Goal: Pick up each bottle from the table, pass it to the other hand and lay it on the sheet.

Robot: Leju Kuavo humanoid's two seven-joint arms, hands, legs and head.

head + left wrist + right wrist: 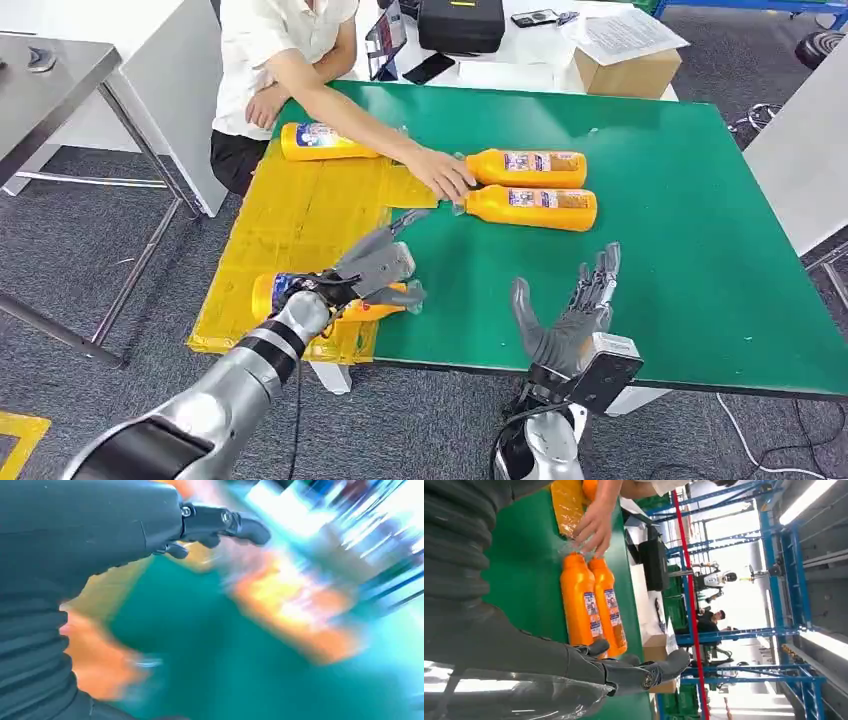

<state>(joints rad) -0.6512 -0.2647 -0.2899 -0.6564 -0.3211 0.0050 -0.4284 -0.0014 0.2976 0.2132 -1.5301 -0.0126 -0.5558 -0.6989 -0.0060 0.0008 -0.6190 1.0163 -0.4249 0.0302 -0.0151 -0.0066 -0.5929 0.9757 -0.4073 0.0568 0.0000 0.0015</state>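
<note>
An orange bottle (285, 294) lies on the yellow sheet (300, 215) at the table's near left, its clear cap end poking onto the green mat. My left hand (375, 265) hovers just over it with fingers stretched out and nothing in them; the left wrist view is motion-blurred, with the fingers (220, 522) straight. My right hand (572, 315) stands open, palm sideways, at the near edge. Two more bottles (530, 167) (535, 208) lie side by side mid-table, seen too in the right wrist view (579, 605) (608, 605). Another bottle (322, 142) lies at the sheet's far end.
A person sits at the far left corner, reaching an arm across; their hand (440, 172) (596, 525) touches the cap ends of the two mid-table bottles. The green mat (700, 230) covers the table. A cardboard box (628, 72) and a black case (460, 25) stand behind.
</note>
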